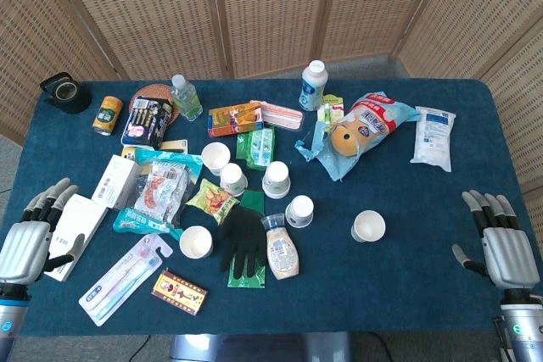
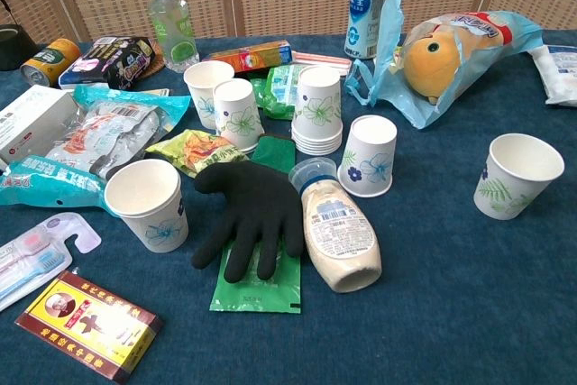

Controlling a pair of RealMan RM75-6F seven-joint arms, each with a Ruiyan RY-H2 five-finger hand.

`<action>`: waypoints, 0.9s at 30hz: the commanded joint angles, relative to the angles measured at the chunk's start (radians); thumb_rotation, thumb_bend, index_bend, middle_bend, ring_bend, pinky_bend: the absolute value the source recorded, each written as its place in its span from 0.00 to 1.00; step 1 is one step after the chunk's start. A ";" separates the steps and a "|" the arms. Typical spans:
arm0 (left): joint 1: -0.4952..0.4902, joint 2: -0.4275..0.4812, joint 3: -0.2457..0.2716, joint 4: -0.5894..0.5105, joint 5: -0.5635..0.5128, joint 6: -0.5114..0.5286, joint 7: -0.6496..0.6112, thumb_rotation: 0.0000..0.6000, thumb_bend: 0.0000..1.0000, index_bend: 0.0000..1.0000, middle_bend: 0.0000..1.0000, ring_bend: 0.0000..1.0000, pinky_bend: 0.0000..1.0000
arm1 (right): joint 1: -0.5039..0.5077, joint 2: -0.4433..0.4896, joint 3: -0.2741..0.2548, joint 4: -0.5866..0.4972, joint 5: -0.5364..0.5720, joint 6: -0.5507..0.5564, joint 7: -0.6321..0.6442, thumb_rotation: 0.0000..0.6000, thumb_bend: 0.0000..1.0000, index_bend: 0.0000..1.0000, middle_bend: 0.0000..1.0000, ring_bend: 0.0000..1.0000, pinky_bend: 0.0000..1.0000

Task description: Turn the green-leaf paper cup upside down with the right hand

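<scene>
The green-leaf paper cup [image 1: 368,226] [image 2: 517,174] stands upright, mouth up, alone on the blue table to the right of the clutter. A green fern-like leaf print shows on its side in the chest view. My right hand [image 1: 502,247] hovers at the table's right front edge, fingers spread, holding nothing, well to the right of the cup. My left hand [image 1: 32,236] is at the left front edge, fingers apart and empty, beside a white box. The chest view shows neither hand.
Other paper cups stand nearby: a blue-flower one upside down [image 2: 370,155], a stack [image 2: 317,110], an upright one [image 2: 148,204]. A black glove [image 2: 248,214], a sauce bottle [image 2: 337,236] and a bagged plush toy [image 1: 361,133] lie left and behind the target cup.
</scene>
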 commanded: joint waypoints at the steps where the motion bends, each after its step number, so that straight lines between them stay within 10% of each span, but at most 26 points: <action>1: -0.002 -0.002 0.001 0.001 -0.002 -0.004 0.001 1.00 0.46 0.04 0.05 0.03 0.10 | 0.001 0.000 -0.001 0.000 0.001 -0.003 0.000 1.00 0.33 0.00 0.00 0.00 0.01; 27: 0.004 0.048 -0.004 -0.032 0.049 0.038 -0.038 1.00 0.46 0.04 0.05 0.03 0.10 | 0.083 0.040 -0.063 -0.118 -0.116 -0.136 0.017 1.00 0.33 0.00 0.00 0.00 0.01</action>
